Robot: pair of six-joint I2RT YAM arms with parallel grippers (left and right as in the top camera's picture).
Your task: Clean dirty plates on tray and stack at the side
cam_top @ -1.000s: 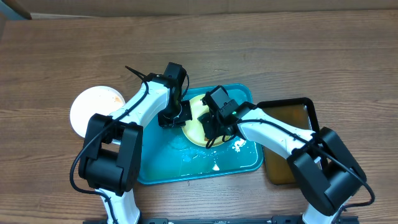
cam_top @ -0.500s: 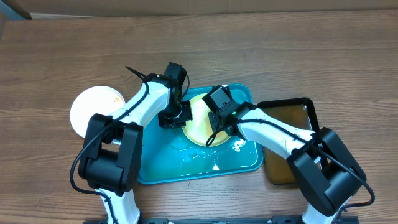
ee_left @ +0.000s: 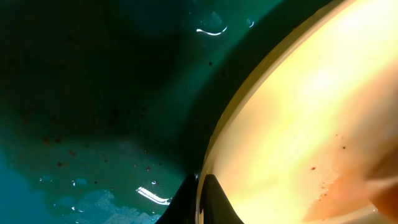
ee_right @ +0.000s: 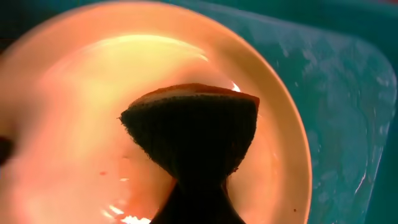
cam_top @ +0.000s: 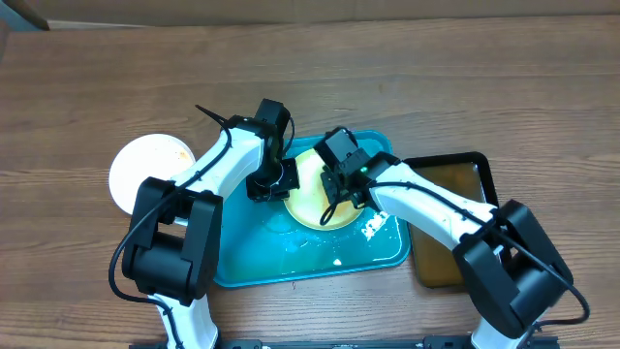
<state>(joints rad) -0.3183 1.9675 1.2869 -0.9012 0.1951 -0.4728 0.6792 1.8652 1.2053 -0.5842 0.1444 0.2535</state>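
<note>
A pale yellow plate (cam_top: 308, 202) lies on the turquoise tray (cam_top: 252, 262), wet with small red specks. My left gripper (cam_top: 278, 186) is shut on its left rim, which shows between the fingers (ee_left: 200, 202) in the left wrist view, next to the plate (ee_left: 311, 118). My right gripper (cam_top: 341, 189) is shut on a dark sponge (ee_right: 193, 134) and presses it onto the plate (ee_right: 68, 124). A white plate (cam_top: 145, 173) with an orange smear sits on the table left of the tray. I see no third plate.
A black tray of brownish water (cam_top: 455, 228) stands right of the turquoise tray. White foam and water (cam_top: 373, 228) lie on the tray floor near its right side. The tray floor (ee_left: 87, 124) is wet and speckled.
My right gripper has slid the sponge a little toward the far side of the plate. The left gripper keeps hold of the rim and has not moved.
</note>
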